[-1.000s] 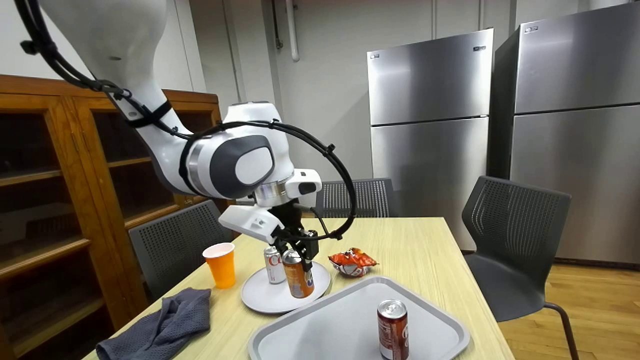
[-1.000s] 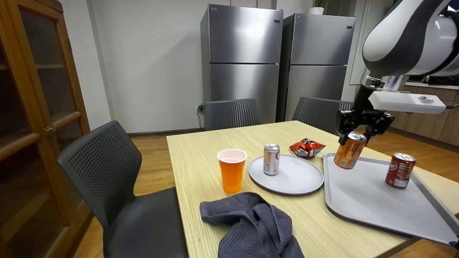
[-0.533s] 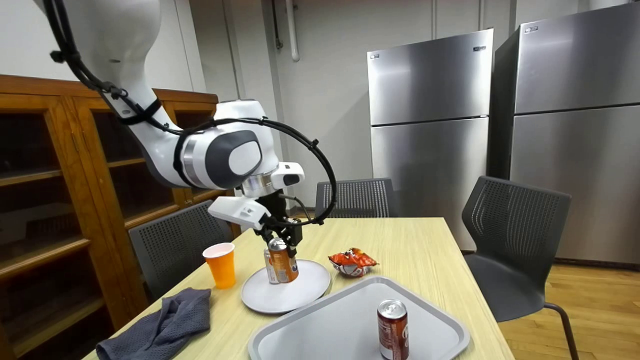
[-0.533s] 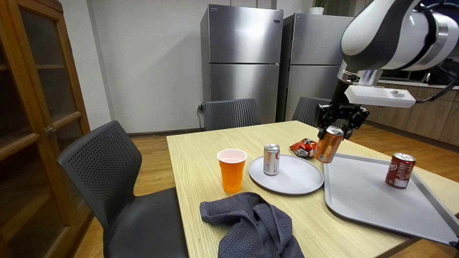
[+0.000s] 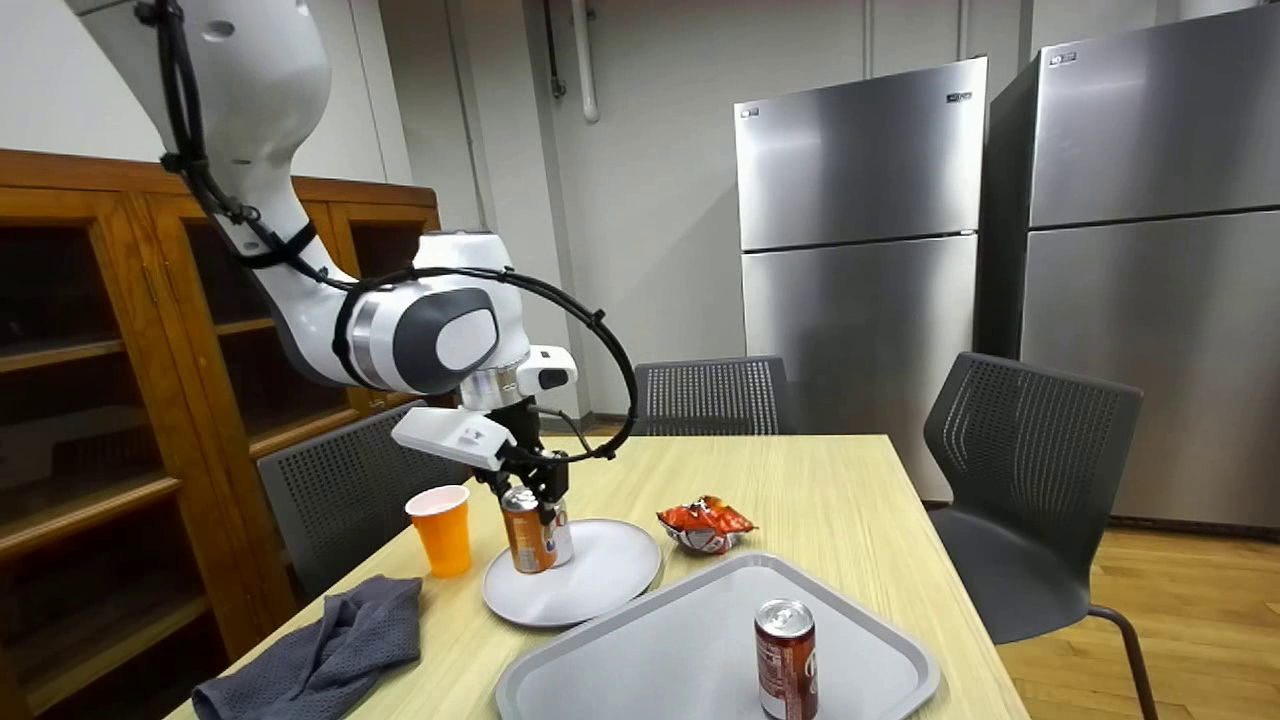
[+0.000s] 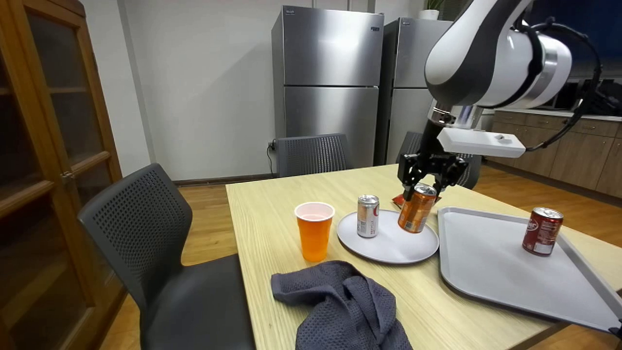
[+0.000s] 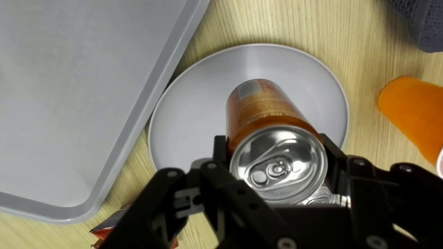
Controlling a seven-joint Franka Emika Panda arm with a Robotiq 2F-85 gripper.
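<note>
Wrist view: the claw (image 7: 272, 148) grips the orange can (image 7: 264, 107), tilted over the plate (image 7: 193, 117). Carrying seems the step in hand; lowering would call for straightening the can and keeping clear of the silver can (image 6: 368, 218) nearby.

The arm (image 5: 320, 312) is glossy white with fat, rounded joints (image 5: 285, 95) and a dark grey patch (image 5: 415, 345) around a white oval (image 5: 467, 340). Black cables (image 5: 450, 271), bunched with ties (image 5: 598, 318) and held by a black strap (image 5: 285, 250), run along it. In an exterior view, a white box (image 5: 452, 436) sits at 7 o'clock from the silver collar (image 5: 487, 389) and a smaller white block (image 5: 535, 370), dark-faced, at 2 o'clock. The hand (image 7: 273, 152) is black, with jointed links (image 7: 238, 193) and pale round screws (image 7: 287, 243).
</note>
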